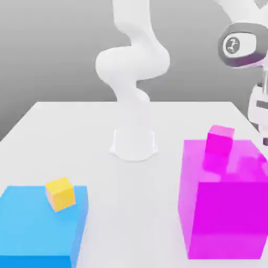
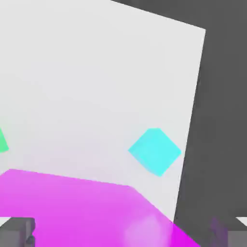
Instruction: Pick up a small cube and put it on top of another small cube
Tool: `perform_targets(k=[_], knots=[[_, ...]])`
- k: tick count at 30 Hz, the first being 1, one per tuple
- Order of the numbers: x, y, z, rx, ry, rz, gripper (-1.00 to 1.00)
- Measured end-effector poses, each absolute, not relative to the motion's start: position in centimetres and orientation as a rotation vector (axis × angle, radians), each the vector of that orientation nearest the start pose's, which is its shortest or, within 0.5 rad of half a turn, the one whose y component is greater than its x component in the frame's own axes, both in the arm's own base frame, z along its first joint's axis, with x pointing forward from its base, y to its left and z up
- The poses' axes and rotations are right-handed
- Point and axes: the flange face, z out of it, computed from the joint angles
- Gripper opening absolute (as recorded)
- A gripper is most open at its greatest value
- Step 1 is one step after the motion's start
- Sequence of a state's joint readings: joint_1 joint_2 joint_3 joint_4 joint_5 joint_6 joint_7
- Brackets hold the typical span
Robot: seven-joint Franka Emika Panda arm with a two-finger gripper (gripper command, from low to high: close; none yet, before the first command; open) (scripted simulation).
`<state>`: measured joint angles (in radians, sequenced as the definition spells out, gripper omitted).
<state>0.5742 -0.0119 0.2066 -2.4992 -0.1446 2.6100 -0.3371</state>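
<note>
Blue, in the exterior view's near left corner, is the large flat block (image 1: 39, 225) that carries the small yellow-orange cube (image 1: 60, 193) on its top. Nearer the exterior view's right stands the large magenta block (image 1: 225, 209), and the small pink cube (image 1: 219, 140) sits on its top toward the far edge. Behind them the arm's white base (image 1: 133, 144) rests on the white surface (image 1: 63, 136). In the hand view the end effector (image 2: 123, 234) hangs released, fingers spread wide over the magenta top, holding nothing; a cyan cube (image 2: 155, 151) lies on the surface beyond. To grasp well, I judge it should centre over the pink cube, align its fingers with two flat faces, then descend straight.
</note>
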Motion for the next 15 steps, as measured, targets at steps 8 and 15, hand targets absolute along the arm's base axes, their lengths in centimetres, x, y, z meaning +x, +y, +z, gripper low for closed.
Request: perform_targets(k=[8, 15], knots=[[26.3, 32.1, 18.5, -2.458, -1.961, -0.005, 0.00], [26.1, 31.9, 13.6, -2.460, -1.954, 0.000, -1.00]])
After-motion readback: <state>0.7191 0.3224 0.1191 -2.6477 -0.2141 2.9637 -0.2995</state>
